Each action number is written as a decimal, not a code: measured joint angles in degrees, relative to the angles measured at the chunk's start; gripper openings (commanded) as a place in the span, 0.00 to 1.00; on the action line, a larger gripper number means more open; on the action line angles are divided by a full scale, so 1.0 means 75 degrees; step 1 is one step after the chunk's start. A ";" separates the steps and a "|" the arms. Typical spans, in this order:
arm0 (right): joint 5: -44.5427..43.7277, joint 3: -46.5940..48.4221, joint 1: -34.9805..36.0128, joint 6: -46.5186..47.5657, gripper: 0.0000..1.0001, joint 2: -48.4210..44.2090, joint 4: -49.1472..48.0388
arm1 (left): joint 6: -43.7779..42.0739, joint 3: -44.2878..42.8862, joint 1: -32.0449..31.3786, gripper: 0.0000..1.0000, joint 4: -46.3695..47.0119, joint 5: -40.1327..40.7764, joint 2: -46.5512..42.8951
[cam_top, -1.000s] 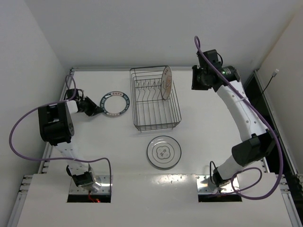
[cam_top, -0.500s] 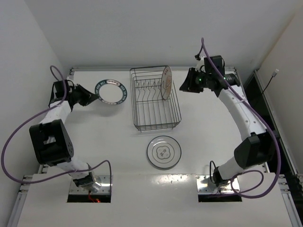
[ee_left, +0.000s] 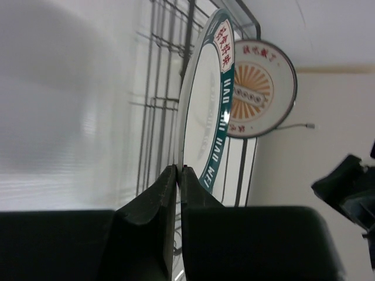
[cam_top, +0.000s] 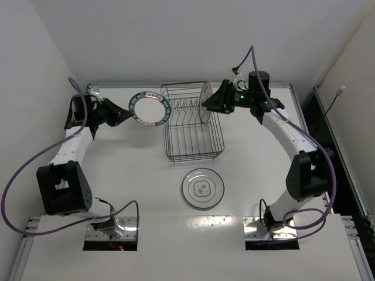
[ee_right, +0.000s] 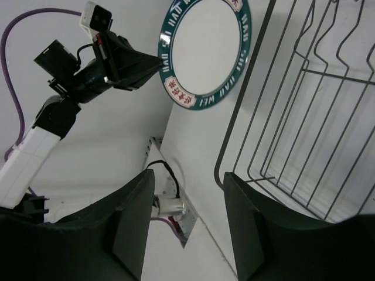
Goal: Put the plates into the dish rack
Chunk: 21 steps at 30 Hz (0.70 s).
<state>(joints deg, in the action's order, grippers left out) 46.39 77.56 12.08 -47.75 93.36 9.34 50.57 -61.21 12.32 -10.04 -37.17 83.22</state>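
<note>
Jaws of the left arm are pressed on the rim of the teal-rimmed plate [cam_top: 148,109], pinching its edge between both fingers, as the left wrist view shows clearly. This plate seems lifted off the tabletop [cam_top: 117,175] and turned partly on its side. In the top view it hangs in the upper left part of the frame, just beside the left end of the dish rack [cam_top: 193,158] but not yet over it.

The right jaws are partly open and hold nothing. In the top view they hover at the upper right corner of the rack, close to the plate with red-orange marks [cam_top: 205,102]. That plate stands upright on its edge inside the rack, at the right end.

The pale grey plate [cam_top: 203,188] lies flat on the tabletop in the lower centre of the top view, apart from the rack and far from both arms.

So I judge the task about one third done: one plate is loaded, one is carried toward the rack, and one is not touched. What is left is to bring the teal-rimmed plate over the rack and set it between the prongs [cam_top: 183,106], then to load the grey one.
</note>
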 measured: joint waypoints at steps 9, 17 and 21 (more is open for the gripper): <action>0.0321 -0.0268 0.0169 -0.0560 0.52 0.0679 -0.0746 | 0.0493 0.0000 -0.1437 0.00 0.0297 -0.0137 -0.0117; 0.0262 -0.0423 0.0294 -0.0577 0.52 0.0968 -0.0836 | 0.0935 0.0000 -0.2369 0.00 0.0670 0.0020 -0.0335; 0.0178 -0.0513 0.0265 -0.0577 0.33 0.1125 -0.0839 | 0.1116 0.0090 -0.2597 0.00 0.0801 0.0230 -0.0478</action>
<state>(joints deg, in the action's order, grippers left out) 47.72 73.71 14.06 -52.07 101.80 3.05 58.94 -60.53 -7.16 -4.03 -35.44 79.64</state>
